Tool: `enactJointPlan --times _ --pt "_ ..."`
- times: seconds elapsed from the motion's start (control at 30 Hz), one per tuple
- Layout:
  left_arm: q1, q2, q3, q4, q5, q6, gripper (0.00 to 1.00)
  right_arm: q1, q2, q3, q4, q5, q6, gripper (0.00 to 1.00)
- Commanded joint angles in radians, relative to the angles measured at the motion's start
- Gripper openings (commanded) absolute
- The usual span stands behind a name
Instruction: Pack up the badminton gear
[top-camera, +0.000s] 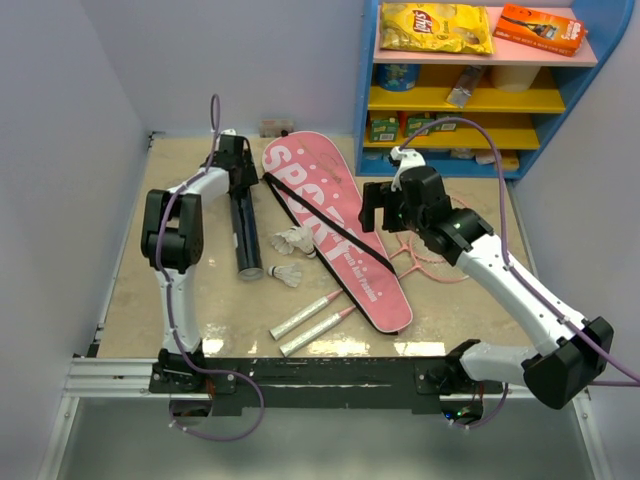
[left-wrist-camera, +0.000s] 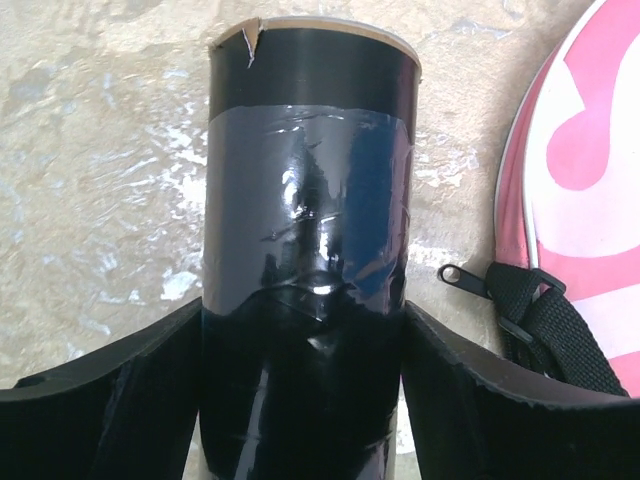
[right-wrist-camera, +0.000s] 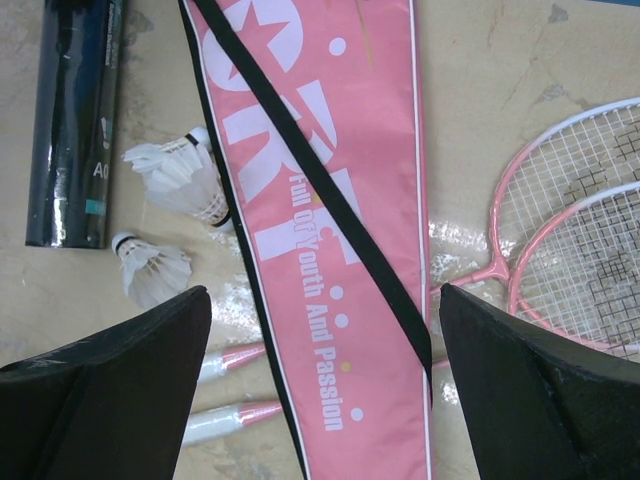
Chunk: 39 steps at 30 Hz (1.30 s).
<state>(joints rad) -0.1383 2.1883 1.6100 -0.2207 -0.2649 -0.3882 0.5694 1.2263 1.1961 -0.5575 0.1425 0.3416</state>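
Note:
The long black tube (top-camera: 245, 232) lies on the table left of the pink SPORT bag (top-camera: 330, 225). My left gripper (top-camera: 240, 185) is closing on the tube's far end; in the left wrist view both fingers are at the tube's sides, gripper (left-wrist-camera: 303, 312). My right gripper (top-camera: 385, 212) hovers open and empty over the bag (right-wrist-camera: 320, 200), gripper (right-wrist-camera: 325, 300). Three white shuttlecocks (top-camera: 293, 240) (top-camera: 285, 274) lie between tube and bag. Two pink rackets lie under the bag: heads (right-wrist-camera: 580, 230) to its right, pale handles (top-camera: 310, 322) to its lower left.
A blue shelf unit (top-camera: 480, 100) stands at the back right with a yellow snack packet (top-camera: 435, 28) and an orange box (top-camera: 540, 28) on top. Walls close the left and back. The bag's black strap (left-wrist-camera: 540, 320) lies right of the tube.

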Motion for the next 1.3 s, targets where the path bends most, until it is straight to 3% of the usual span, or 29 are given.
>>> enactJointPlan --times 0.0,0.2,0.4,0.53,0.87,1.17,1.27 --pt "-0.009 0.040 0.021 0.052 -0.014 0.072 0.73 0.001 0.015 -0.010 0.038 -0.024 0.016 0.99" --pt "-0.020 0.039 0.001 0.075 0.016 0.121 0.56 0.001 0.019 -0.013 0.039 -0.034 0.017 0.99" --pt "-0.026 0.002 -0.030 0.066 0.018 0.150 0.23 0.001 0.007 -0.023 0.044 -0.052 0.019 0.99" --pt "-0.027 -0.085 -0.054 0.055 0.038 0.157 0.14 0.001 -0.005 -0.021 0.039 -0.070 0.020 0.99" --pt "-0.061 -0.380 -0.123 -0.049 0.151 0.184 0.12 0.001 -0.070 0.039 -0.077 -0.101 0.002 0.99" --pt "-0.118 -0.679 -0.277 -0.075 0.475 0.241 0.11 0.003 -0.217 0.086 -0.193 -0.185 -0.024 0.99" --pt "-0.187 -0.752 -0.330 -0.103 0.538 0.296 0.11 0.001 -0.249 0.105 -0.231 -0.231 -0.033 0.98"
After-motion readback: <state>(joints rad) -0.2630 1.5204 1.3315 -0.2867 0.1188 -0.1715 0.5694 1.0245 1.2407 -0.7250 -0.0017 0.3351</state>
